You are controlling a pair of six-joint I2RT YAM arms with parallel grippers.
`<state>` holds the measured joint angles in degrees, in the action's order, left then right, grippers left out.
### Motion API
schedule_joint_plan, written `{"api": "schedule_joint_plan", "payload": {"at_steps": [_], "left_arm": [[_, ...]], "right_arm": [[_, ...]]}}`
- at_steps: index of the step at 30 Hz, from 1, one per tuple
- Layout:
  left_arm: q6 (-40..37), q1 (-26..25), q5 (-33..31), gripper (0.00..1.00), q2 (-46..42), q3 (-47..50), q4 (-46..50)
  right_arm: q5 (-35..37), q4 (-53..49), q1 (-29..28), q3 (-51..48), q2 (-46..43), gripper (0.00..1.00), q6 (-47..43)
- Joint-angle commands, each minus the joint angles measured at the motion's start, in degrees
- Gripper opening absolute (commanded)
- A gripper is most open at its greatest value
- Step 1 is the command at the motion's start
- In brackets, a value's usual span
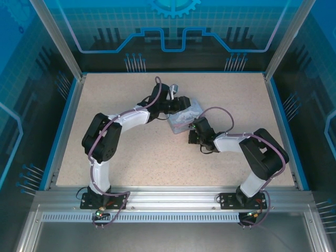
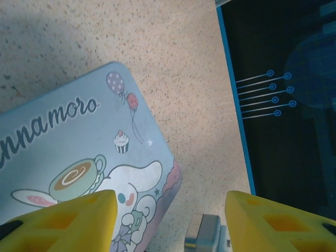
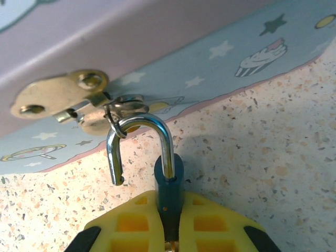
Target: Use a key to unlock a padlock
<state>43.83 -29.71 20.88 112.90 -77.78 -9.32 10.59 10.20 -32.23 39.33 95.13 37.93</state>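
The small dark teal padlock (image 3: 169,181) has a smooth, coated-looking body and a bright, polished metal shackle (image 3: 160,126). The pastel blue-and-pink cartoon-printed tin box (image 3: 236,47) has a smooth printed coat with a soft sheen, and its hasp (image 3: 58,97) is dull brass-coloured metal. The yellow fingers (image 3: 210,223) of the right gripper (image 3: 169,226) look like matt moulded plastic. The beige speckled tabletop (image 3: 273,157) is grainy and matt.

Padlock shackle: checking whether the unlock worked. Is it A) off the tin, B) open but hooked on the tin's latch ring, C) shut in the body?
B: one shackle leg hangs free of the padlock, its curve through the ring on the tin latch.
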Motion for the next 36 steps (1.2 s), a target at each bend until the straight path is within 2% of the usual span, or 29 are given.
{"api": "schedule_joint_plan", "payload": {"at_steps": [1,19,24,33,36], "left_arm": [[1.49,-0.55,1.53,0.57,-0.05,2.27,-1.31],[1.38,-0.53,-0.01,0.58,0.26,8.60,-2.09],[1.51,-0.49,-0.23,0.58,1.05,8.85,-1.96],[1.96,-0.15,-0.40,0.58,1.45,8.82,-2.49],[2.09,0.01,-0.56,0.58,1.53,9.00,-2.51]], "right_arm": [[-0.58,1.52,1.89,-1.47,-0.47,0.00,1.52],[-3.34,7.64,8.42,-3.96,-2.12,0.00,5.06],[-3.14,6.21,9.97,-2.38,-1.88,0.00,4.22],[5.05,-6.63,9.32,4.53,3.02,0.00,-0.12],[10.36,-13.55,6.65,9.50,5.17,0.00,-1.12]]}}
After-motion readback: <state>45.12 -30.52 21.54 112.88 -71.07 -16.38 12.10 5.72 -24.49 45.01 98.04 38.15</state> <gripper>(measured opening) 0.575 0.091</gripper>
